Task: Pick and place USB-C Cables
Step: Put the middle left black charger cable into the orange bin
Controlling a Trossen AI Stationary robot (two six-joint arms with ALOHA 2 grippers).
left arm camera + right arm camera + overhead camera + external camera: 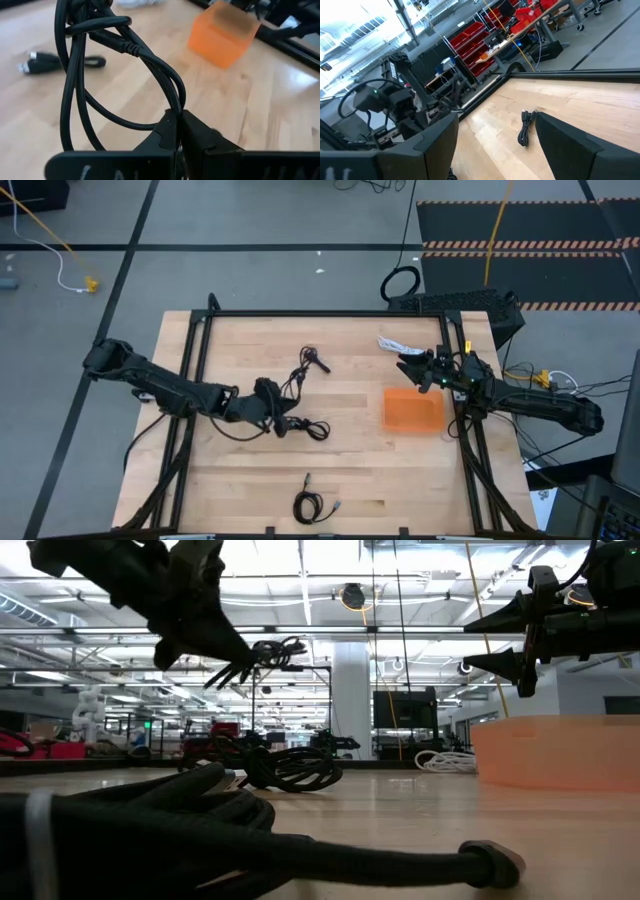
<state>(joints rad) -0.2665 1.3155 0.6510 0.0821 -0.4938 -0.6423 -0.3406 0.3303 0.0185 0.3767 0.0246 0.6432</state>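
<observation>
My left gripper (278,418) (238,658) (179,120) hovers over the middle of the table, shut on a black USB-C cable (300,428) (268,650). Two more black cables lie flat on the wood: one toward the far side (310,365) (50,62), one by the near edge (315,505) (250,840). A white cable (395,343) lies near the far right corner. The orange tray (413,410) (222,32) (560,750) stands on the right. My right gripper (405,368) (475,645) (495,120) is open, raised just beyond the tray's far edge. My left gripper pinches a strand of the black cable's loop (175,102) between its two fingers. The fingers slant down toward the table's right side. The coil sticks out beyond the fingertips (245,662), and the low view shows it lifted clear of the table.
A black metal frame (330,313) borders the table's far side, with rails down both sides. Bare wood (400,480) lies between the tray and the near cable. A long yellow cord and a large black loop (400,283) lie on the floor beyond the table.
</observation>
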